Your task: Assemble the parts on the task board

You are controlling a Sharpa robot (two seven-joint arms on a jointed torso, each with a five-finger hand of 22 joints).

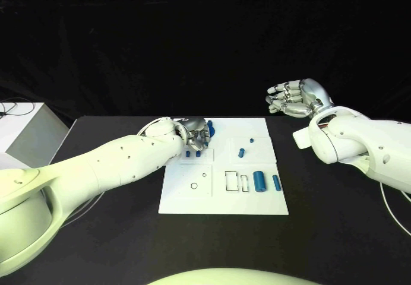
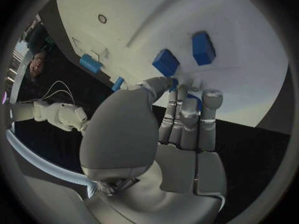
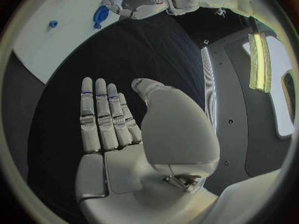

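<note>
The white task board [image 1: 224,200] lies mid-table. My left hand [image 1: 195,135] hovers low over its far-left corner with the fingers curled down. Thumb and fingers are around a small blue part [image 2: 174,82] that is mostly hidden by them. Two blue blocks [image 2: 166,62] stand on the board [image 2: 236,69] just beyond the fingertips, seen in the head view as a pair [image 1: 193,154]. A blue peg [image 1: 209,126] stands beside the hand. My right hand [image 1: 296,98] is raised past the board's far-right corner, fingers straight and holding nothing [image 3: 109,119].
Several more blue parts lie on the board: two small ones [image 1: 246,146] at the centre right, a thick cylinder [image 1: 259,180] and a slimmer one [image 1: 275,181] near outlined slots [image 1: 231,181]. A white box [image 1: 21,133] stands at the table's left edge.
</note>
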